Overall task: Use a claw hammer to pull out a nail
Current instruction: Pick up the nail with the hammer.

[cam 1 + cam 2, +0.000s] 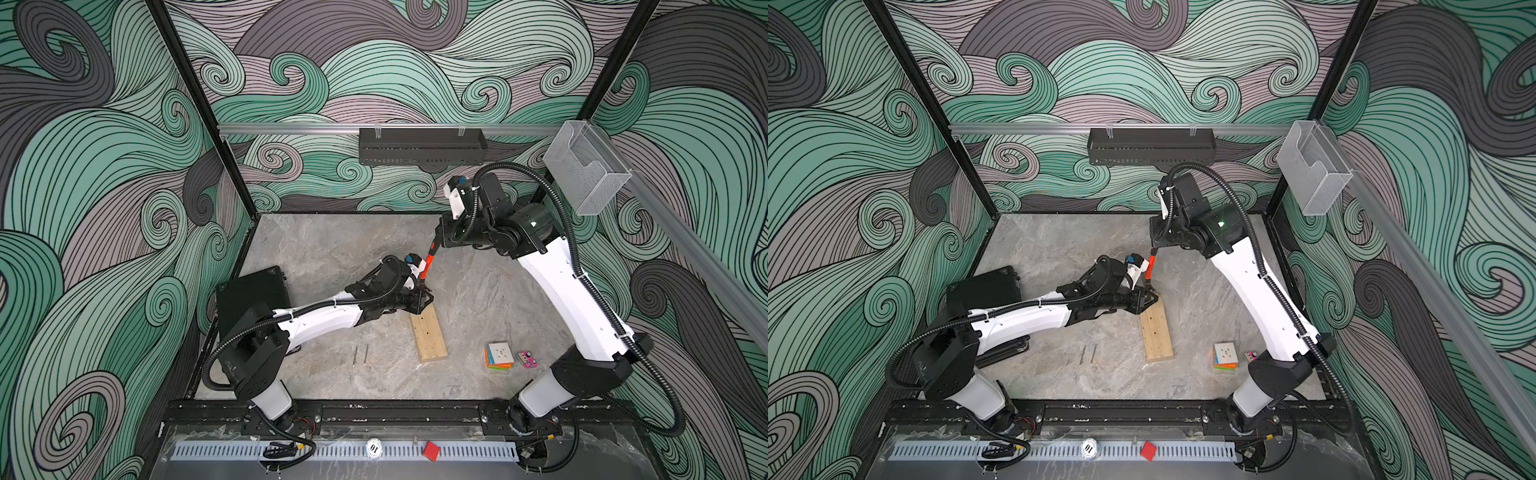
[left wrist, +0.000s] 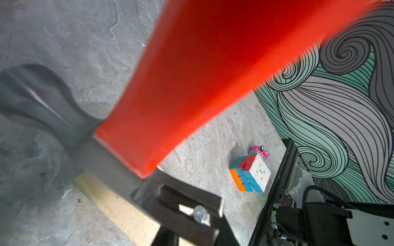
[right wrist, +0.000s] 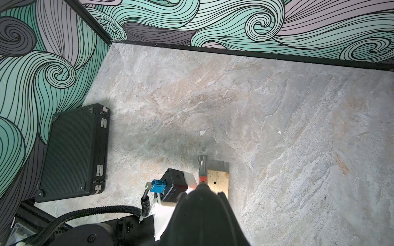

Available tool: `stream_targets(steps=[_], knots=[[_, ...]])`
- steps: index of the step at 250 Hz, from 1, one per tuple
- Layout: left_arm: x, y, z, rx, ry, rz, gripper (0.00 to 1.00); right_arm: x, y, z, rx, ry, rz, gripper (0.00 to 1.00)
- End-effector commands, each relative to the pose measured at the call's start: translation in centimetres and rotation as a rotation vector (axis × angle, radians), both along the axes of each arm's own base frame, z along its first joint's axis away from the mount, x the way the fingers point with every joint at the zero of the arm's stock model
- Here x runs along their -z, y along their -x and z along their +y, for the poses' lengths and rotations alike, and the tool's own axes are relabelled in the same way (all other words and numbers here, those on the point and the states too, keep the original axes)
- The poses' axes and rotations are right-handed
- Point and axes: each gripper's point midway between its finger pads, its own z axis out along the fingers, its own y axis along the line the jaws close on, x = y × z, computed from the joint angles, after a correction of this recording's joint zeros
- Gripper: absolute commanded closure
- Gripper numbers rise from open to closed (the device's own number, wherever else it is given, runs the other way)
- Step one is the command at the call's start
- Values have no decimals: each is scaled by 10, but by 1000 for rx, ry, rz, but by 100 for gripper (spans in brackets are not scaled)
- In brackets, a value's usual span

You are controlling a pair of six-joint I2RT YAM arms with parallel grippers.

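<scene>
The claw hammer (image 1: 427, 264) stands steeply over the far end of a wooden block (image 1: 430, 336), head down. My right gripper (image 1: 436, 245) is shut on its black handle end (image 3: 202, 221). The orange-red shaft (image 2: 191, 85) fills the left wrist view, with the grey head (image 3: 202, 163) below it. The nail (image 2: 200, 214) shows as a round head sitting in the claw's fork. My left gripper (image 2: 198, 225) comes in from the left under the claw, its fingers (image 2: 227, 231) drawn close about the nail. Its tips are hidden by the claw. In both top views it rests at the block's far end (image 1: 1152, 298).
Two loose nails (image 1: 361, 355) lie left of the block. A colour cube (image 1: 500, 355) and a small pink toy (image 1: 527, 359) sit to the right, near the right arm's base. A black case (image 1: 253, 299) lies at the left wall. A red block (image 1: 431, 451) sits on the front rail.
</scene>
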Motion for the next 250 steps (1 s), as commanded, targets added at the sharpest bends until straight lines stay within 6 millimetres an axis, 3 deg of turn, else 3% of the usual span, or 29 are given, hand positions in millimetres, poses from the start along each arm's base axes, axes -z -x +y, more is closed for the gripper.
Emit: stream_targets(steps=[1, 78, 169, 250], knots=[[-15, -6, -9, 10, 32, -26, 81, -33, -3, 6, 2, -109, -74, 92], [-15, -9, -6, -11, 15, -28, 100, -32, -3, 3, 9, -111, -73, 92], [-21, -8, -5, 1, -2, -34, 100, -29, -4, 1, 10, -99, -82, 93], [-46, -2, -13, 85, 1, -58, 100, -25, -15, 6, -8, -93, -127, 93]])
